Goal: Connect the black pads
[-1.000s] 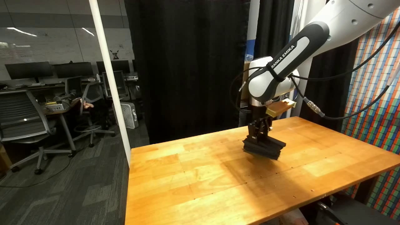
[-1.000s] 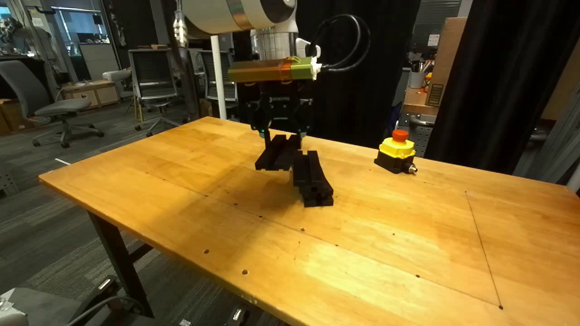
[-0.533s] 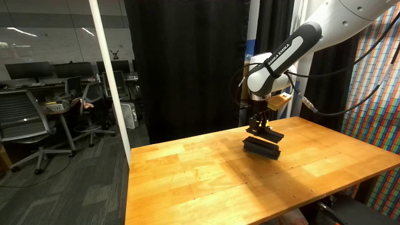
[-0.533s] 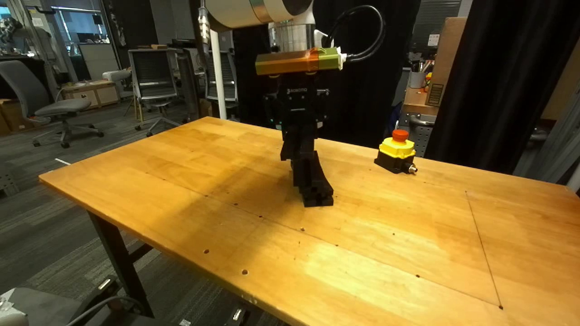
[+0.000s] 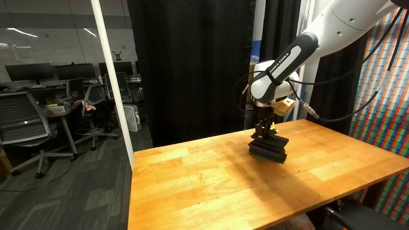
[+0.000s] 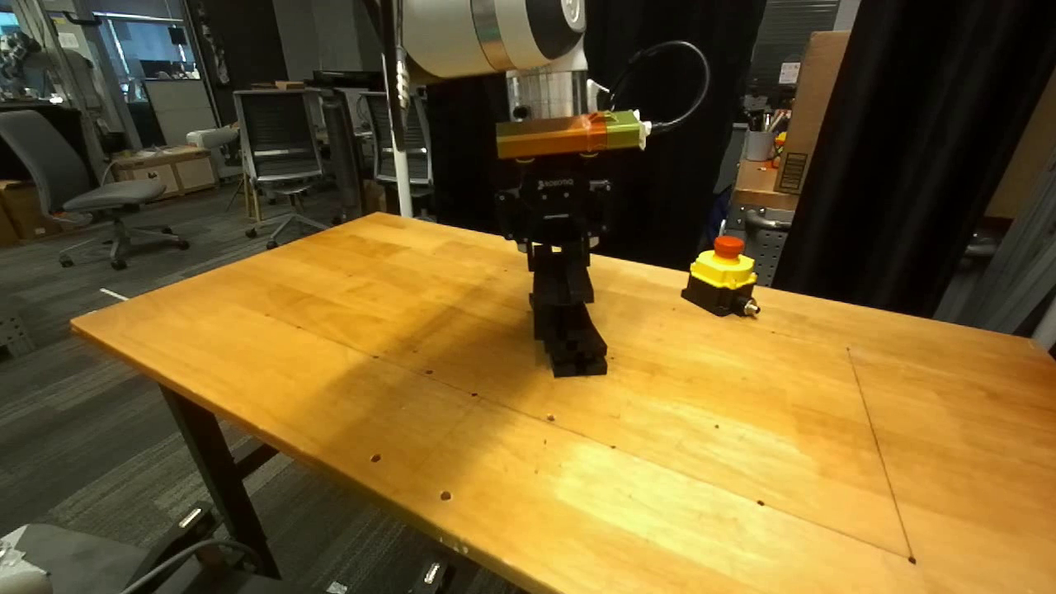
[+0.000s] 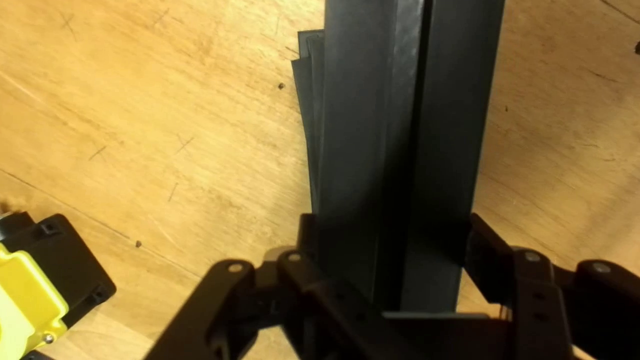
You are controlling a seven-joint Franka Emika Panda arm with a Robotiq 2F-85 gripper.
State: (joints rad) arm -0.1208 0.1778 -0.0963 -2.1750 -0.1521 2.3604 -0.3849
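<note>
I have the pincer [image 7: 392,237] clamped across one black pad [image 7: 357,110], which lies slightly askew over the other black pads [image 6: 577,342] stacked below it on the tabletop [image 6: 701,445], contact between them unclear.

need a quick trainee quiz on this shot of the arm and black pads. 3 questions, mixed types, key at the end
1. True or false: the black pad in the tool is above the other black pads.
2. Multiple choice: what colour is the button on the yellow-and-black box? (a) green (b) red (c) blue
3. Short answer: in the wrist view, along which side of the gripped pad do the other black pads peek out?

Key:
1. True
2. b
3. The left side, as pictured
</note>
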